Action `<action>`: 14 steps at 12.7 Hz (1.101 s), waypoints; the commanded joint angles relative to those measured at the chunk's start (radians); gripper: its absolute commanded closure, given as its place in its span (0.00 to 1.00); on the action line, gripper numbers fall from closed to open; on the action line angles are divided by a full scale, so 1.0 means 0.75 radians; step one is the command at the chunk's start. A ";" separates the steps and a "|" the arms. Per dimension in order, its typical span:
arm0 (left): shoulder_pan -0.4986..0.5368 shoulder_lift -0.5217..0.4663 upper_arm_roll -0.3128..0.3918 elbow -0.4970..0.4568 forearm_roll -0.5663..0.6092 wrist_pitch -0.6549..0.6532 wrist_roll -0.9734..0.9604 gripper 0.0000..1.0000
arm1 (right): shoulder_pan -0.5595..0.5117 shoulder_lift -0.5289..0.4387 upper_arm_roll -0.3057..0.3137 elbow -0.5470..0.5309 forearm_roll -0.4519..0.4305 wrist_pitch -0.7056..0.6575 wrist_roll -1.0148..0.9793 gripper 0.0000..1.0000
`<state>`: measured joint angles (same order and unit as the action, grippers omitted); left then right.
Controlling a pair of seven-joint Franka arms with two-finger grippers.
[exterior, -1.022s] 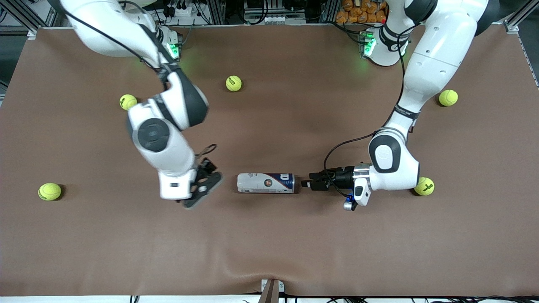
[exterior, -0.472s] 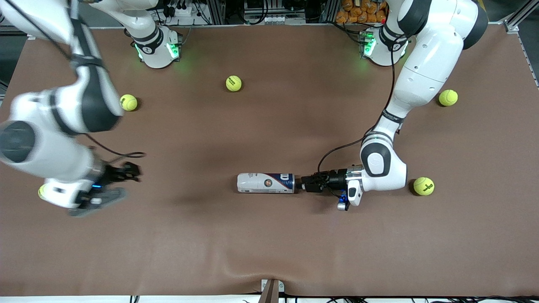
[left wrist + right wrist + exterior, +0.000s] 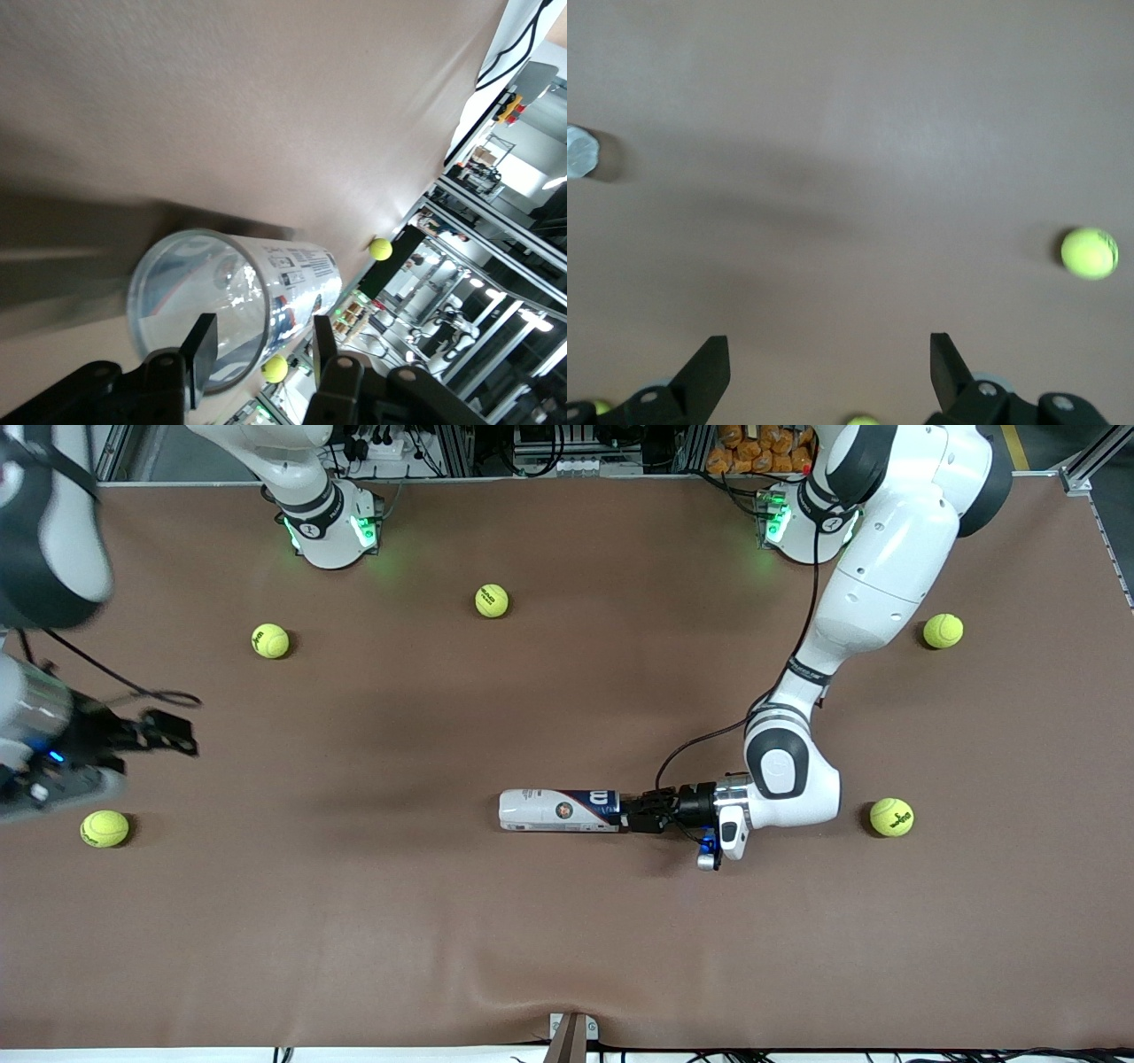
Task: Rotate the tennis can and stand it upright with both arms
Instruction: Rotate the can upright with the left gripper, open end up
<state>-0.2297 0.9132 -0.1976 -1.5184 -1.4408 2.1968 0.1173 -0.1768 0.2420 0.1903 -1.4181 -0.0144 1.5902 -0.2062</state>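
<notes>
left arm: reaches low from its base, wrist level, left gripper point(image 3: 631, 815) at the tennis can's point(image 3: 558, 811) 3 o'clock end.
left jaws: straddle the open rim, one finger point(image 3: 202, 350) inside, part-closed; grip not confirmed.
right arm: swung out to the worktop's point(image 3: 567, 939) 9 o'clock edge; right gripper point(image 3: 177, 733) in the air, jaws wide open, empty.
tennis can: lying flat, mid-worktop.
label: white "W" on dark blue; small print unreadable.

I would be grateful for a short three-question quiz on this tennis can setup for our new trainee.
1. True or false: the tennis can stands upright.
2. Which gripper is at the can's open end? A) left gripper B) right gripper
3. How many tennis balls lie on the table in the front view?

Key: 1. False, it lies on its side. 2. A; one finger sits inside the rim, one outside. 3. Five.
</notes>
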 commanded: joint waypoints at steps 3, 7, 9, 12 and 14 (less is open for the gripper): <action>-0.048 0.010 0.008 0.049 -0.071 0.030 0.020 1.00 | 0.225 -0.214 -0.337 -0.132 0.066 -0.117 0.129 0.00; -0.093 -0.094 0.034 0.098 0.186 0.047 -0.078 1.00 | 0.219 -0.265 -0.358 -0.118 0.095 -0.159 0.248 0.00; -0.105 -0.154 0.026 0.132 0.421 0.045 -0.286 1.00 | 0.221 -0.284 -0.354 -0.114 0.093 -0.185 0.297 0.00; -0.190 -0.229 0.014 0.204 0.785 0.045 -0.640 1.00 | 0.215 -0.288 -0.364 -0.091 0.077 -0.204 0.297 0.00; -0.268 -0.266 0.032 0.247 1.001 0.045 -0.843 1.00 | 0.211 -0.284 -0.358 -0.048 0.074 -0.206 0.289 0.00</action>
<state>-0.3684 0.7446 -0.1950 -1.3514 -0.8054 2.2178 -0.3958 -0.0269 0.0437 -0.0698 -1.4725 0.0357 1.4488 -0.0028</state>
